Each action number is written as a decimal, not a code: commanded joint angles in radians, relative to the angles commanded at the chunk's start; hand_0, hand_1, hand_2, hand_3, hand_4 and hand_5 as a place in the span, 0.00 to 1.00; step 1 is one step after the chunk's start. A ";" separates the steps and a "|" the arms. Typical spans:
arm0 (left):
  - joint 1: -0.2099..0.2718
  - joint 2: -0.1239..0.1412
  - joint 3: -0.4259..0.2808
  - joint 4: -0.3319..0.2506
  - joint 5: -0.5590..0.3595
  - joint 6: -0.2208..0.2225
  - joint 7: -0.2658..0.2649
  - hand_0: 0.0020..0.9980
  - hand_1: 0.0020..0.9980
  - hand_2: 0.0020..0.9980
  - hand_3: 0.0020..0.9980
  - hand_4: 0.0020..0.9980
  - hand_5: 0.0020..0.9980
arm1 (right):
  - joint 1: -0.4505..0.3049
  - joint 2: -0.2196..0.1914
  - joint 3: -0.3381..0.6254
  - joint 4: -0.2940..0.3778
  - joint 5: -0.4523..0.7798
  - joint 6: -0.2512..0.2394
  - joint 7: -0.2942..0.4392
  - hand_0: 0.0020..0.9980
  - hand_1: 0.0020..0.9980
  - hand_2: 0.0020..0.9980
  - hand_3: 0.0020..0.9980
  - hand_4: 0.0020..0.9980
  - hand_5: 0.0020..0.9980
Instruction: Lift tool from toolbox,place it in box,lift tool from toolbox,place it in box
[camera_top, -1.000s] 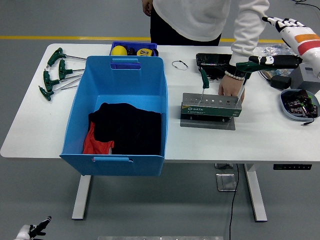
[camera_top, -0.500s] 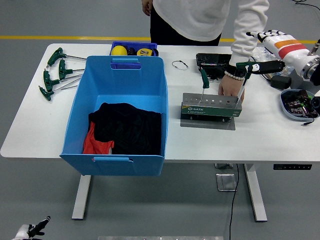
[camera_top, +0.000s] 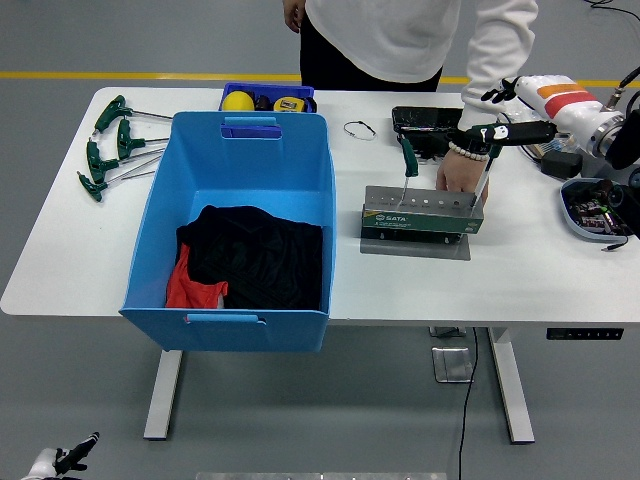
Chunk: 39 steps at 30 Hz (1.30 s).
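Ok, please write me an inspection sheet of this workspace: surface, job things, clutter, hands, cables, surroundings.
Surface: white table, no spill seen.
Job things: tool rack holds two T-handle tools; blue box holds black and red cloth.
Clutter: T-handle wrenches at far left, blue tray, black tray, grey dish.
Hands: right hand open, reaching in above the rack's right tool; left hand low, open.
Cables: one hanging under the table.
Surroundings: person's hand behind the rack.

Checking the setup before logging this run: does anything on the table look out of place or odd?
Yes: the blue bin meant for tools holds only black and red cloth, and it overhangs the table's near edge. A person's hand rests on the tool holder, close to the right hand.
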 joint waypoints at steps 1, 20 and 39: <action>0.000 0.000 0.001 0.000 -0.001 0.000 0.000 0.62 0.58 0.68 0.72 0.74 0.76 | 0.003 0.003 -0.004 -0.007 0.003 0.003 0.000 0.55 0.64 0.64 0.73 1.00 1.00; -0.002 0.000 0.005 0.000 -0.008 0.003 0.001 0.61 0.56 0.67 0.71 0.74 0.74 | 0.016 0.019 -0.052 -0.085 -0.034 0.007 0.013 0.38 0.46 0.44 0.57 1.00 1.00; -0.013 -0.005 0.026 0.000 -0.027 0.003 -0.004 0.61 0.56 0.67 0.70 0.74 0.72 | -0.007 0.017 -0.046 -0.094 0.025 -0.007 -0.007 0.29 0.31 0.34 0.36 1.00 1.00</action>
